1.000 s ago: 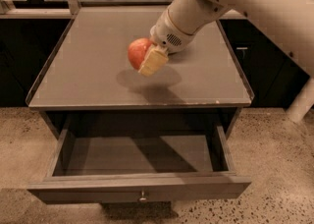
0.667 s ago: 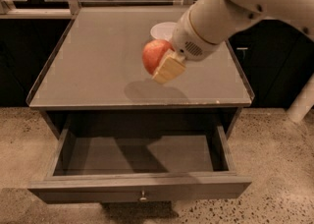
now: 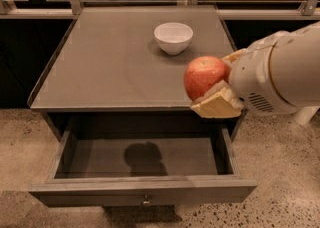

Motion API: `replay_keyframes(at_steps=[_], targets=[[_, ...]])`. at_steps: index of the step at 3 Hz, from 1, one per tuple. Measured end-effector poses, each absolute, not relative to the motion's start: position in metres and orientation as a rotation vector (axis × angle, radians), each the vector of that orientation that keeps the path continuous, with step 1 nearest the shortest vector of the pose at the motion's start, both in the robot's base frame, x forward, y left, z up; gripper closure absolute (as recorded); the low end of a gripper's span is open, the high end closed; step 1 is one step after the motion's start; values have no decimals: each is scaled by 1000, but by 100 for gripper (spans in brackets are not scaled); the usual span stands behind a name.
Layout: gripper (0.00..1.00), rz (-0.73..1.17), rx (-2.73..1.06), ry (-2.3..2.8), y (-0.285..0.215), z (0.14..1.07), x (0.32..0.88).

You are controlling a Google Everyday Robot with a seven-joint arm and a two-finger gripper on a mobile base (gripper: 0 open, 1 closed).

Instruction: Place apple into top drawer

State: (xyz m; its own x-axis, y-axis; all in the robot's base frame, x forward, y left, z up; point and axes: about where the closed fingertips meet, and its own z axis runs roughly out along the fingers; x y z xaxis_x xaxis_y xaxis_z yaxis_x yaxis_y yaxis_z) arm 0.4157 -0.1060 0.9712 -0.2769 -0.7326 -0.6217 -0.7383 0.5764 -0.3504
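Observation:
The apple is round and red-orange with pale mottling. My gripper is shut on it, with one tan finger under it and the other behind it. The white arm comes in from the right. The apple hangs in the air over the front right edge of the tabletop, above the right part of the top drawer. The drawer is pulled open, its inside is empty, and the apple's shadow falls on its floor. A small metal knob sits at the centre of its front panel.
A white bowl stands on the grey tabletop behind the apple. A railing and dark panels run behind the table. Speckled floor lies around the cabinet.
My gripper has carried the apple right and toward the front, from over the tabletop's middle to its front right edge. The bowl, hidden before by the arm, now shows.

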Motion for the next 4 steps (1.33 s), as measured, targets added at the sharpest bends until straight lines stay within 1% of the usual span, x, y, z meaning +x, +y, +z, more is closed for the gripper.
replay_keyframes(at_steps=[1,2,4], targets=[[100,7,-1173,2032,-106,972,416],[100,77,-1113,2053,-103,941,423],[100,200,-953,2181,-116,823,439]])
